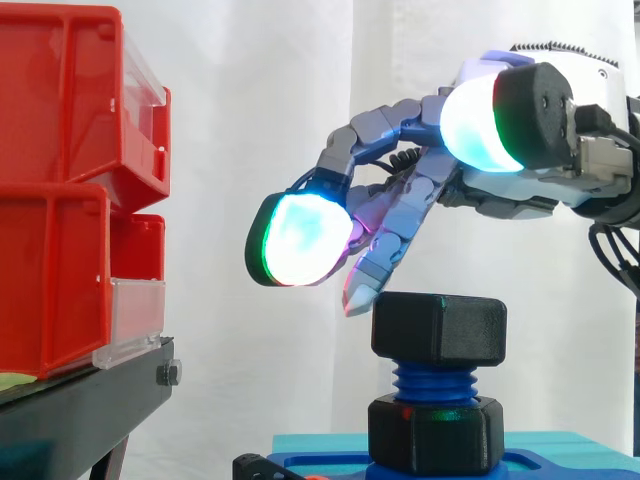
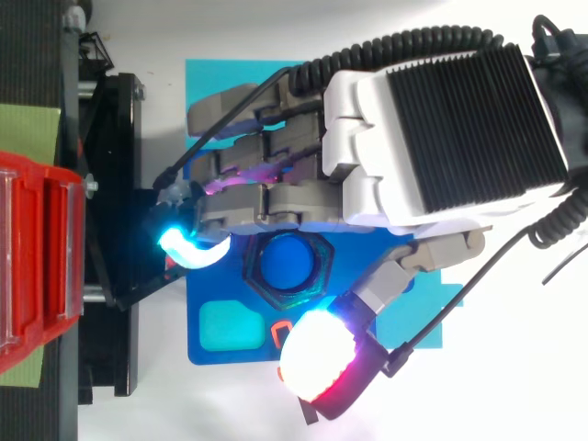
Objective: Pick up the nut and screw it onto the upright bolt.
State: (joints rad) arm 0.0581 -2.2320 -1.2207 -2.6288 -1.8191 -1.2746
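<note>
A black nut (image 1: 438, 328) sits on top of the upright blue bolt (image 1: 435, 382), with a few threads bare below it. A second black hex collar (image 1: 435, 432) surrounds the bolt's foot on the blue base plate (image 2: 220, 285). In the top view the bolt's blue end (image 2: 287, 264) shows inside the hexagon. My hand (image 2: 441, 119) hovers just above and to the left of the nut, open, its fingers loosely stretched and holding nothing. One fingertip (image 1: 360, 290) points down close to the nut's upper left corner without touching it. The thumb pad (image 2: 322, 363) glows off to the side.
Stacked red bins (image 1: 70, 200) with clear front lips rest on a black stand (image 1: 80, 400) at the left, close to the fingertips. The base plate lies on a teal block (image 1: 560, 445). A white curtain hangs behind.
</note>
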